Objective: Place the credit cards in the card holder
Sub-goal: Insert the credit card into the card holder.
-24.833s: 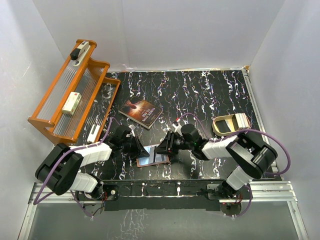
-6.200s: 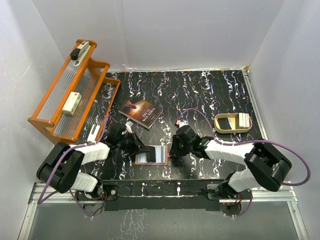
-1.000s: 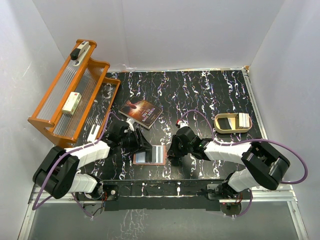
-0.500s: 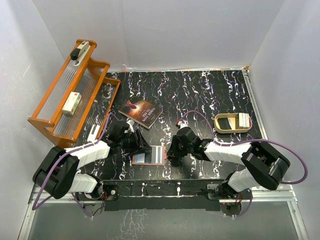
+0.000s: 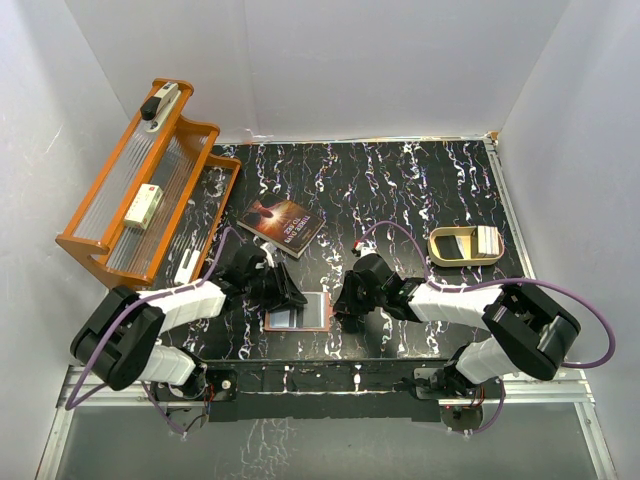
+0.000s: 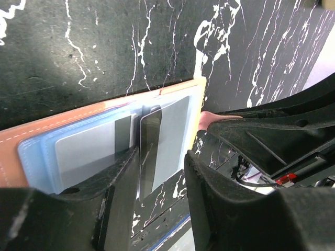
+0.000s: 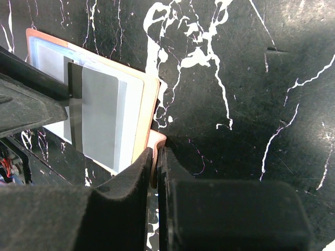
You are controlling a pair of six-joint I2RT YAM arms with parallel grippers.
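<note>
my right tool (image 7: 156, 157) pinches the tab (image 7: 155, 140) of the card holder (image 6: 9, 157) so it cannot slide, at 6 o'clock on the surface (image 5: 400, 190). my left tool (image 6: 162, 163) stands narrow around the dark credit card (image 6: 151, 151), i think to push it in; it is not pinching it.

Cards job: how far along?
Done: a pale card looks seated in the holder. In hand: left gripper stands part open around a dark card partway in; right gripper pinches the holder's tab. Left: push it home, let go.
</note>
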